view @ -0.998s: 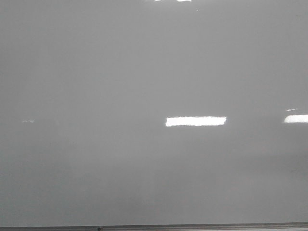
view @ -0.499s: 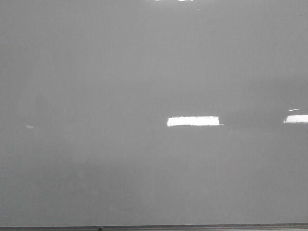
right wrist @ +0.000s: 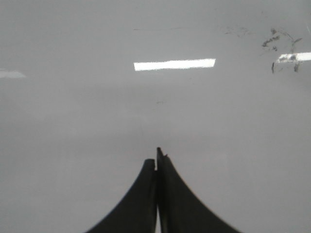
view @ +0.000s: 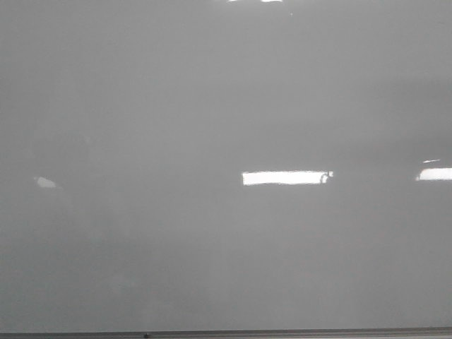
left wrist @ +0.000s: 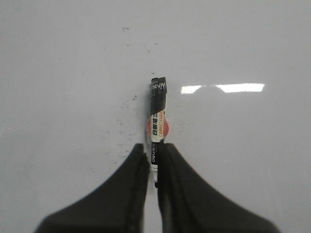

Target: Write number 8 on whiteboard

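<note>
Whiteboard (view: 212, 106) bears no 8 yet; left gripper (left wrist: 151, 158) empty, facing a marker (left wrist: 156, 121) on the board, right gripper (right wrist: 156, 165) pinched empty. Next: grip marker, press tip, start loop.

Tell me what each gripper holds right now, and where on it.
The left gripper holds nothing yet; the marker is still on the whiteboard ahead of it. The right gripper is shut on nothing.

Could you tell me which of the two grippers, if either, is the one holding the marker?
Neither: the marker is still on the whiteboard, ahead of the empty left gripper. The right gripper is closed with nothing between its fingers.
</note>
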